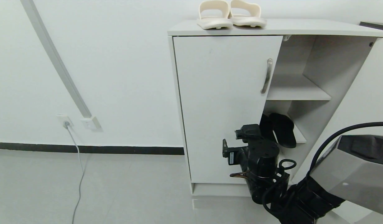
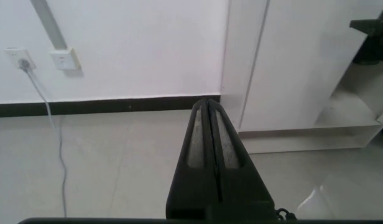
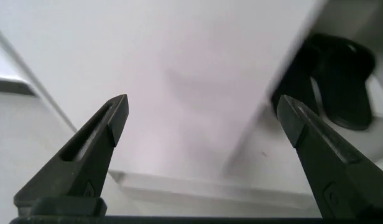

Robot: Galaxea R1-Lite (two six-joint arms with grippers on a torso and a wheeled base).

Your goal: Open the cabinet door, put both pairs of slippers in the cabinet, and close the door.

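On the lower shelf point(image 1: 300, 137) of the white two-door laminate cabinet point(image 1: 303, 28), the pair of flat black slippers point(image 1: 281, 129) is being observed lying side by side, so the first pair is being counted as stowed. The right-hand white door panel point(image 1: 365, 93) is being noted as swung wide open, and the left door point(image 1: 222, 105) with its curved metal handle point(image 1: 267, 76) as shut. The pair of cream open-toe foam slippers point(image 1: 232, 14) is being logged on the cabinet top, at its front edge, not yet shelved. The right gripper point(image 3: 204, 106) is being recorded just before the lower shelf, near the black pair, its fingers spread wide with nothing between them. The left gripper point(image 2: 208, 104) is being recorded low over the floor, fingers pressed together, empty. Judged remaining: the cream pair is to be shelved and the door closed.
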